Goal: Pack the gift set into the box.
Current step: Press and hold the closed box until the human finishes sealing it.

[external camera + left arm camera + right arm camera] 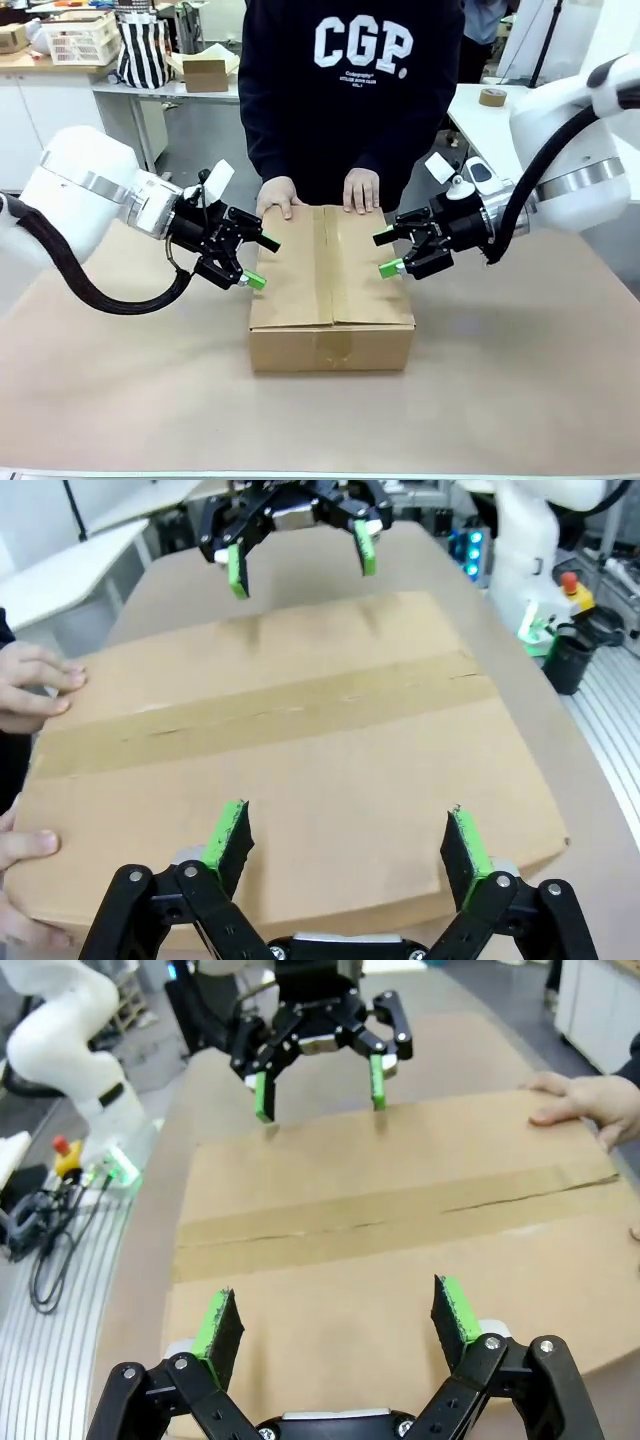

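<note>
Brown corrugated box [330, 285] sits at the middle of the table [520, 380], flaps shut, a taped seam [331, 262] running along its top; a person's hands [280, 197] rest on its far edge; left gripper [262, 262] and right gripper [386, 253] flank it, jaws wide apart, holding nothing.

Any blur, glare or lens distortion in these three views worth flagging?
Front view: sharp, evenly lit, no glare; the box has a front face a little darker than its top. Left wrist view: the wide-angle lens stretches the near edge of the box. Right wrist view: same stretching, no glare.
</note>
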`<state>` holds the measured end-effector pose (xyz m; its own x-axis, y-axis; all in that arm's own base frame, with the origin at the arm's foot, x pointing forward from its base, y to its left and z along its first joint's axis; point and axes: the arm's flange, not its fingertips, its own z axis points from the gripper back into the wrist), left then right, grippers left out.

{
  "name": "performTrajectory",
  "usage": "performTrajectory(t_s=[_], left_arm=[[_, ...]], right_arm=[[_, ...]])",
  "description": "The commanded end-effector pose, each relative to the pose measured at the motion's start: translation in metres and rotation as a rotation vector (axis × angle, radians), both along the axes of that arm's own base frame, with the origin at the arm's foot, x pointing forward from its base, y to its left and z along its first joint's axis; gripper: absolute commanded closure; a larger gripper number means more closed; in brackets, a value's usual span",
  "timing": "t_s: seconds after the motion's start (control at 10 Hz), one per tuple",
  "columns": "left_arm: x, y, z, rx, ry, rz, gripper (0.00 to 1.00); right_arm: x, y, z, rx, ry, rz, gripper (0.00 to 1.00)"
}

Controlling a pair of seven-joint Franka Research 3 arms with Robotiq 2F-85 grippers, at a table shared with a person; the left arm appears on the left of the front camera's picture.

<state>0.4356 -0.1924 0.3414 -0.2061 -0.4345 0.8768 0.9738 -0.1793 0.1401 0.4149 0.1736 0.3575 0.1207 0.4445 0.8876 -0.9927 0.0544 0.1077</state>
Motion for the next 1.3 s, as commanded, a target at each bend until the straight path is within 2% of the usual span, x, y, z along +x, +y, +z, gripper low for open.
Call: performTrajectory(t_s=[0.0, 0.2, 0.4, 0.8, 0.9, 1.0, 1.2], left_arm=[[-0.002, -0.011, 0.001, 0.004, 0.040, 0.039, 0.00], [0.000, -0.016, -0.003, 0.022, 0.082, 0.050, 0.00], [0.000, -0.018, -0.010, 0.049, 0.155, 0.081, 0.00], [0.002, -0.018, -0.016, 0.077, 0.169, 0.090, 0.00], [0.003, -0.018, -0.016, 0.096, 0.164, 0.077, 0.00], [-0.002, -0.015, -0.012, 0.041, 0.161, 0.074, 0.00], [-0.002, -0.015, -0.012, 0.041, 0.161, 0.074, 0.00]], right_arm=[[0.000, 0.020, -0.006, -0.057, 0.001, -0.006, 0.00], [0.009, 0.029, -0.021, -0.130, -0.016, 0.046, 0.00], [0.011, 0.032, -0.031, -0.157, 0.024, 0.112, 0.00], [0.011, 0.027, -0.033, -0.178, 0.094, 0.169, 0.00], [0.008, 0.031, -0.028, -0.132, 0.019, 0.133, 0.00], [0.008, 0.031, -0.028, -0.132, 0.019, 0.133, 0.00], [0.008, 0.031, -0.028, -0.132, 0.019, 0.133, 0.00]])
